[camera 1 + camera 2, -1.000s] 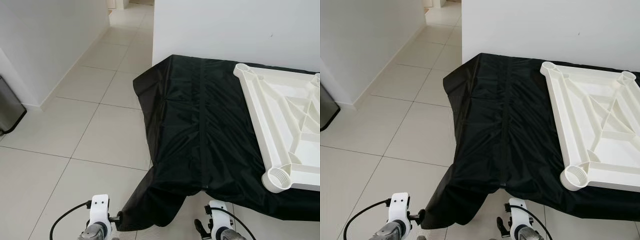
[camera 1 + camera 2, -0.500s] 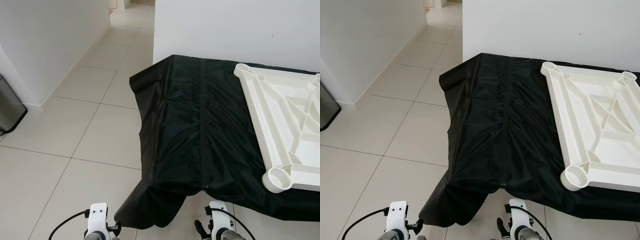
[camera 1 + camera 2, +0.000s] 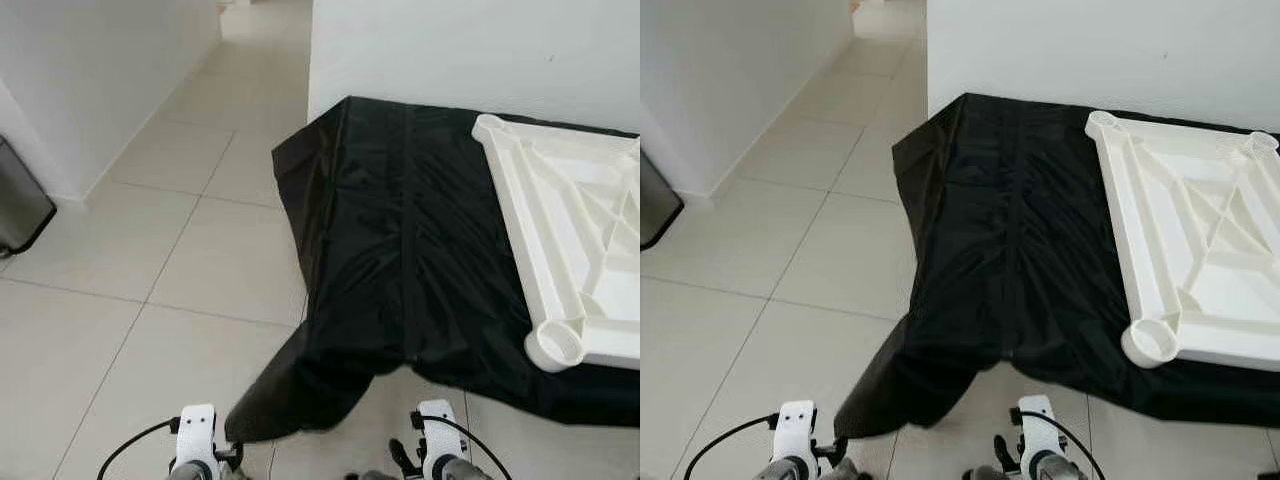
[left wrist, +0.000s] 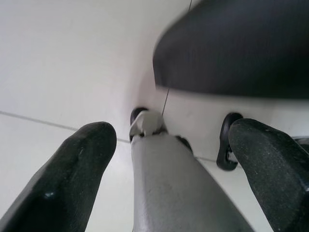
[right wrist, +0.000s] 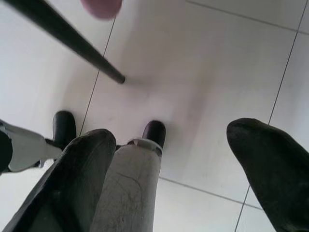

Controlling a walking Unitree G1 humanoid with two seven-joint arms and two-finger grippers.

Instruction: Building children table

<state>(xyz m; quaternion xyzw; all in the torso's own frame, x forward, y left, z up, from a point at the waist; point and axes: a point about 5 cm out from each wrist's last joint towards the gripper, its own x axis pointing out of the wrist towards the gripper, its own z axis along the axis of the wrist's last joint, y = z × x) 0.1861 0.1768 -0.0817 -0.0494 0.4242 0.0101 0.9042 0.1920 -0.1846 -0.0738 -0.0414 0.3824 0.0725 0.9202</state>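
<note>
A white plastic table top (image 3: 520,230) lies upside down on a black cloth (image 3: 400,250) spread over a table, at the right against the wall. Its ribbed underside faces up, with a round leg socket (image 3: 557,345) at the near corner and another (image 3: 487,125) at the far corner. My left gripper (image 4: 178,159) hangs open low over the tiles, near the cloth's front corner (image 4: 231,48). My right gripper (image 5: 193,159) is also open over bare floor. A grey leg of mine shows between the fingers of each.
A white wall corner (image 3: 400,50) stands behind the cloth, and a hallway runs off at the far left. A dark bin (image 3: 15,200) sits by the left wall. A thin black rod (image 5: 67,36) crosses the right wrist view.
The camera has shifted a little, moving the scene up in the picture. My left wrist has dropped lower in the picture. The folds along the cloth's left edge and front corner have changed shape.
</note>
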